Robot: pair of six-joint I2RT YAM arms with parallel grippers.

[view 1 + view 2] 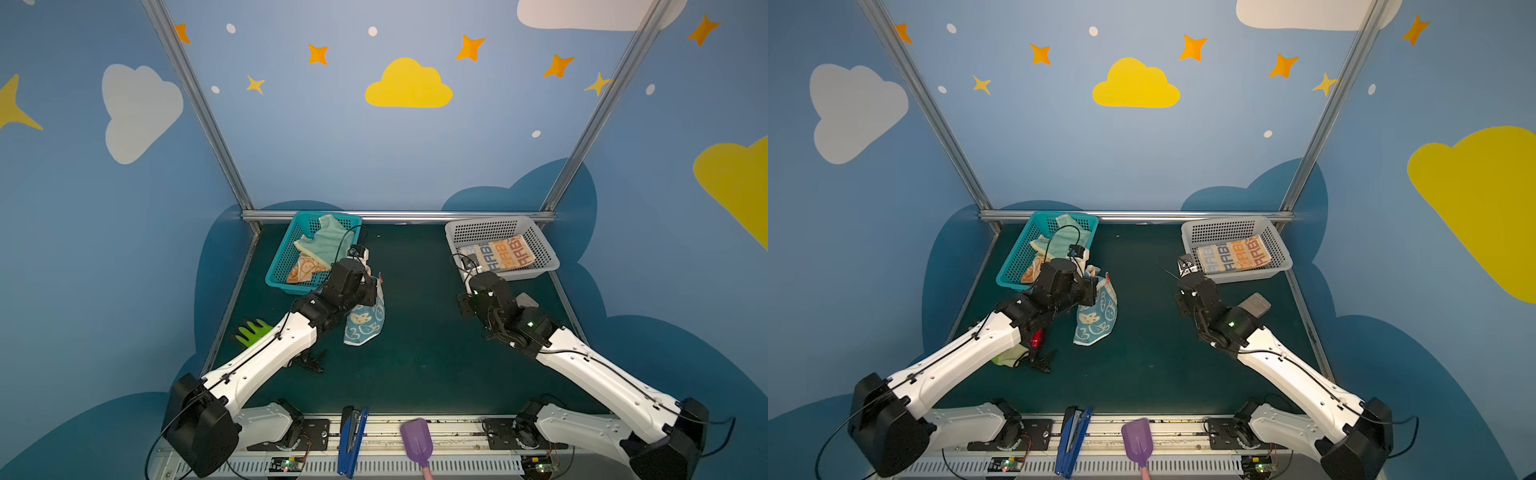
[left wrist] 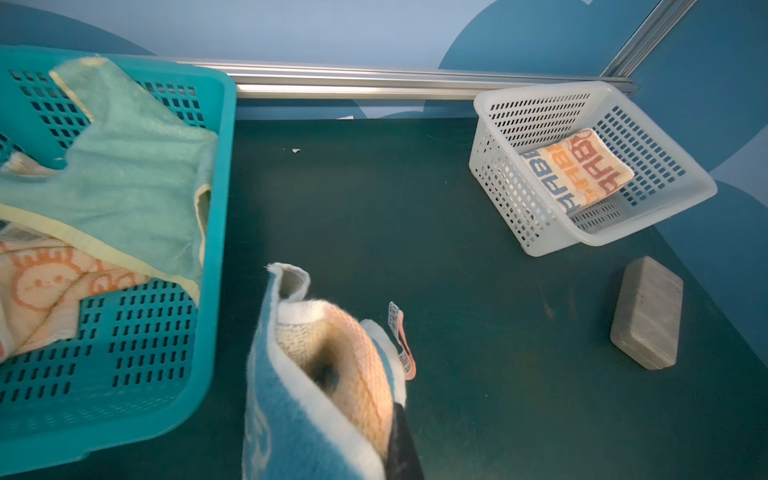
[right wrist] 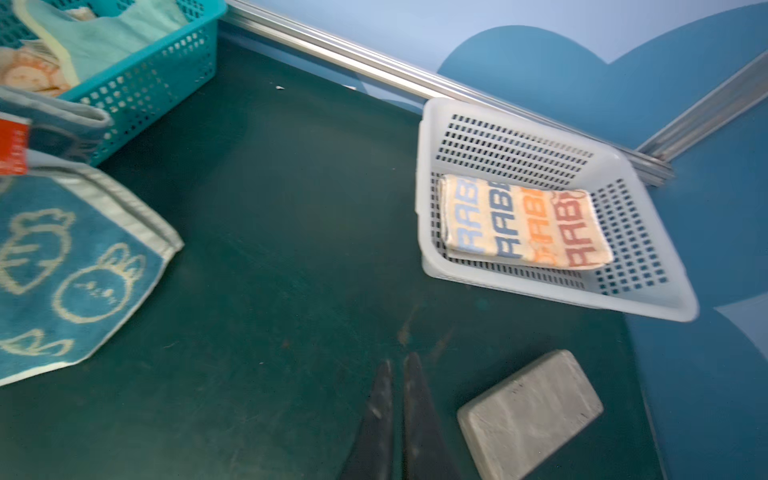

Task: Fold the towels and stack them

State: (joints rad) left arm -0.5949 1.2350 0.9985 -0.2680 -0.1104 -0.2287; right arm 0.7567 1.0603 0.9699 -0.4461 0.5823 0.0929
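Note:
My left gripper (image 2: 390,419) is shut on a bunched edge of the blue towel with white rabbits (image 1: 365,320), which hangs from it just right of the teal basket (image 1: 278,266). One dark finger (image 2: 401,444) shows beside the cloth; the other is hidden by the towel. In the teal basket lie the crumpled mint-green towel (image 1: 330,241) and the orange rabbit towel (image 1: 305,268). The lettered orange and grey towel (image 1: 498,252) lies folded in the white basket (image 1: 544,249). My right gripper (image 3: 398,363) is shut on nothing above the mat, near the white basket.
A grey block (image 3: 528,411) lies on the mat beside my right gripper. A bright green glove (image 1: 251,332) and a small black object (image 1: 309,363) lie under my left arm. A blue tool (image 1: 352,440) and a purple scoop (image 1: 417,440) rest at the front rail.

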